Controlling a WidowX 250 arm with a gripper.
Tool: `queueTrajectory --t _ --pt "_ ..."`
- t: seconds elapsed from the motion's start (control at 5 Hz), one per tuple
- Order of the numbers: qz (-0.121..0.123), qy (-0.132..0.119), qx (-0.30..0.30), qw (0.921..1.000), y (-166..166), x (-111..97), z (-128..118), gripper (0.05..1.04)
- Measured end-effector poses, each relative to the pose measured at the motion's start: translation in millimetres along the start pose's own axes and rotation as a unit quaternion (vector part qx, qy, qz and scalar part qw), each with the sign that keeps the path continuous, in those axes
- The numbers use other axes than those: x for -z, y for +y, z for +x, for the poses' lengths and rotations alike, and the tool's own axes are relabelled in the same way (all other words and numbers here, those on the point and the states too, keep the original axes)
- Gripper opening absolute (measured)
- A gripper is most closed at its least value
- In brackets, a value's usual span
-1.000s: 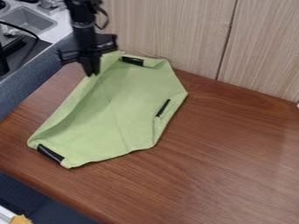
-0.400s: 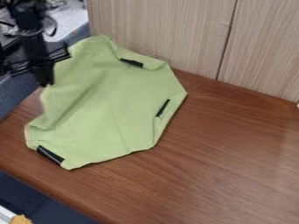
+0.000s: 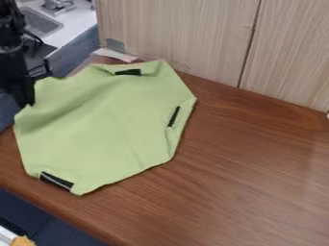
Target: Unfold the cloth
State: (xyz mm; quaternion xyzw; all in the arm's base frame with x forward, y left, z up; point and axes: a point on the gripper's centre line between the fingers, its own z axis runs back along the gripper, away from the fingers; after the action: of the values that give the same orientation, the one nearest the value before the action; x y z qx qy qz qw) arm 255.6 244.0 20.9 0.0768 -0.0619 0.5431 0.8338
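**Q:** What is the state of the hand [image 3: 26,98]?

**A:** It is clamped on the left border of the cloth [image 3: 109,120], at the left of the view. The cloth lies spread over the left part of the desk [image 3: 257,158], its held border at the desk's side edge.

**Q:** Which faults are likely from here?

**A:** Overtravel, first. If the hand pulls farther outward, the whole cloth can slide with it and hang over the side, since nothing pins the far border. Second, early release: slack near the hand could drop back as a crease.

**Q:** Any others?

**A:** Incomplete unfolding. The borders by the upper black strip [image 3: 128,72] and the right black strip [image 3: 174,116] appear turned in. A pull on the left border alone may not free them. A third black strip [image 3: 56,180] sits at the lower corner.

**Q:** Describe the surface and the room.

**A:** The desk is brown wood grain with a rounded front edge. A pale grained panel [image 3: 180,38] stands behind it. Beyond the left side are a grey sink [image 3: 40,23] and a faucet [image 3: 56,6]. An orange piece [image 3: 23,241] shows at lower left.
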Motion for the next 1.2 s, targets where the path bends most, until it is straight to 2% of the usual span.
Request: queueTrajectory --t 0.2,0.4,0.6,0.8,1.0,1.2 --pt "0.021 -0.008 -0.011 0.9997 4 -2 6 0.218" --pt "0.038 -0.001 -0.004 0.9993 5 1 3 0.473" --pt "0.037 -0.005 0.004 0.9993 -1 0 1 0.782" --pt "0.039 -0.006 0.009 0.9992 -3 0 0 1.001" --pt "0.037 -0.010 0.028 0.9989 -13 -3 -4 1.005" --pt "0.010 -0.043 0.045 0.9980 -30 -30 -1 1.000"
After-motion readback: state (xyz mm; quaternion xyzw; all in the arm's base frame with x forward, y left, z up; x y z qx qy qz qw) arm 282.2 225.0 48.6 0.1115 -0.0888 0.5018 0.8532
